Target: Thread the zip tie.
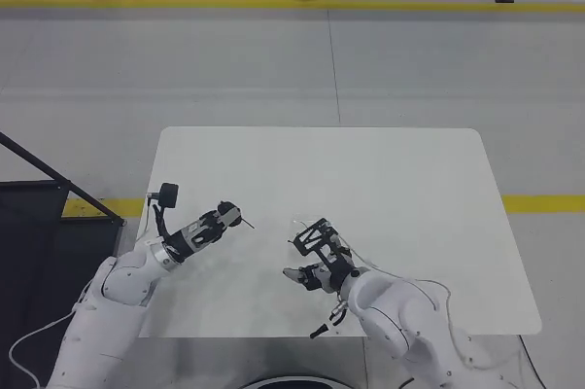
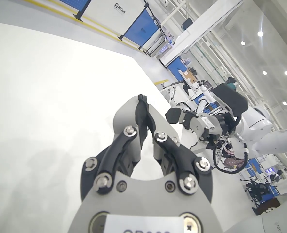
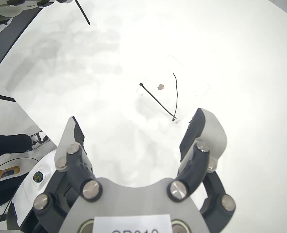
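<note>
My left gripper [image 1: 229, 212] [image 2: 143, 122] is held above the table's near left part, shut on a black zip tie [image 1: 244, 222] [image 3: 81, 10]. The tie's thin tail pokes out past the fingertips toward the right arm. Two more black zip ties lie on a clear flat sheet [image 3: 194, 86]: a straight one [image 3: 156, 100] and a curved one [image 3: 177, 95], whose ends meet near the sheet's closer corner. My right gripper [image 1: 304, 255] [image 3: 136, 120] hovers open just short of them, with nothing between its fingers.
The white table [image 1: 390, 185] is bare over its far and right parts. A small brown spot [image 3: 161, 87] marks the sheet between the two ties. A dark panel [image 1: 20, 243] stands past the table's left edge.
</note>
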